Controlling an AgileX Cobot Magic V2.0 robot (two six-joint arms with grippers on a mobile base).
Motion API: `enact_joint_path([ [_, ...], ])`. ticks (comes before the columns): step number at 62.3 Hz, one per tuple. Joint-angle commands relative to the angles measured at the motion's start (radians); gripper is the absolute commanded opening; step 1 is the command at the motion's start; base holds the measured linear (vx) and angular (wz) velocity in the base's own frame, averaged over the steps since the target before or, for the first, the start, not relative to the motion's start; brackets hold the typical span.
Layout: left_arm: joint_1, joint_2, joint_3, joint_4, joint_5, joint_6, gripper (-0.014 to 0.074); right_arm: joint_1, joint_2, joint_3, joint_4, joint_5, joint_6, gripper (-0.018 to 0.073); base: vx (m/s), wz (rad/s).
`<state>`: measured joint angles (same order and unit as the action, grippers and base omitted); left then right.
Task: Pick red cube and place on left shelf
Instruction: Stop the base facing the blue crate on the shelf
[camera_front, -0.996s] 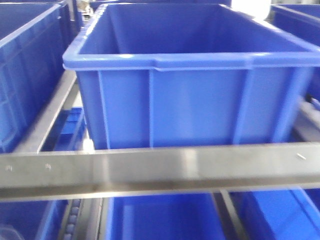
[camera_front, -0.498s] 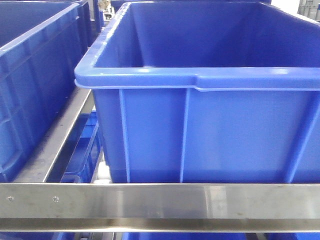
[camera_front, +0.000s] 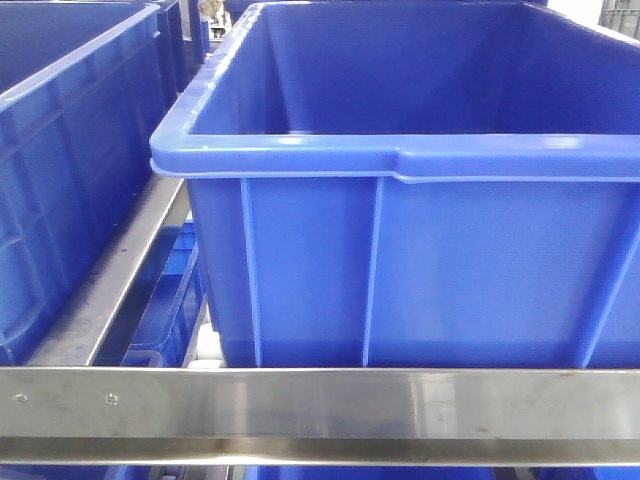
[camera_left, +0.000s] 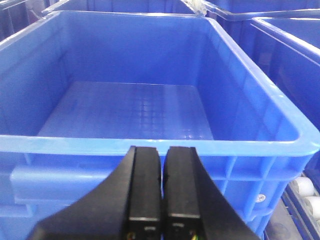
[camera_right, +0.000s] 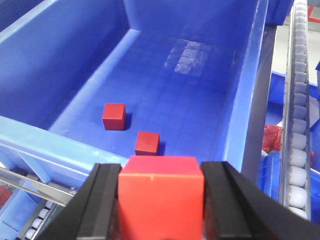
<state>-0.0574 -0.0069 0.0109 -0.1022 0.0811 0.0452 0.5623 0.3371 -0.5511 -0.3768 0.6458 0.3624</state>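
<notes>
- The small bright red cube (camera_right: 161, 192) is clamped between the black fingers of the right gripper (camera_right: 162, 207), above the near rim of a deep-blue plastic crate (camera_right: 60, 60).
- Two other red cubes (camera_right: 114, 116) (camera_right: 147, 143) lie on the crate's floor.
- The left gripper (camera_left: 161, 185) is pressed together, holding nothing.
- The front rail of the brushed steel left shelf (camera_front: 320, 410) crosses the front view.

Furniture: left shelf (camera_front: 320, 400), brushed steel front rail, two small screws near its left end. Deep-blue ribbed crates (camera_front: 70, 170) packed side by side, more behind. White roller track (camera_right: 298, 150) along the right. Light leaves a glare patch (camera_right: 189, 55) on one crate floor. Pale bright area (camera_front: 610, 10) top right.
</notes>
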Motion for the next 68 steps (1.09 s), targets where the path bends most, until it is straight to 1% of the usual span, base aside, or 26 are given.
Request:
enact_joint_path([
  [1, -0.001, -0.012, 0.024, -0.004, -0.089, -0.005, 0.0102, -0.004, 0.008, -0.029, -0.027, -0.07, -0.005, 0.0158, 0.0, 0.0],
  [20, -0.001, -0.012, 0.024, -0.004, -0.089, -0.005, 0.0102, -0.004, 0.008, -0.029, -0.027, -0.07, -0.005, 0.0158, 0.0, 0.0],
  [32, -0.001, -0.012, 0.024, -0.004, -0.089, -0.005, 0.0102, -0.004, 0.012, -0.034, -0.027, -0.103, -0.005, 0.0158, 0.0, 0.0],
  [38, -0.001, -0.012, 0.024, -0.004, -0.089, -0.005, 0.0102, -0.004, 0.046, -0.079, -0.017, -0.116, -0.005, 0.0158, 0.0, 0.0],
  [45, -0.001, -0.012, 0.024, -0.004, -0.089, -0.005, 0.0102, -0.004, 0.153, -0.169, -0.012, -0.092, -0.005, 0.0158, 0.0, 0.0],
  [51, -0.001, -0.012, 0.024, -0.004, -0.089, -0.005, 0.0102, -0.004, 0.297, -0.29, -0.008, -0.046, -0.005, 0.0158, 0.0, 0.0],
  [68, -0.001, -0.012, 0.024, -0.004, -0.089, -0.005, 0.0102, -0.005, 0.768, -0.631, 0.052, 0.125, -0.005, 0.0158, 0.0, 0.0],
])
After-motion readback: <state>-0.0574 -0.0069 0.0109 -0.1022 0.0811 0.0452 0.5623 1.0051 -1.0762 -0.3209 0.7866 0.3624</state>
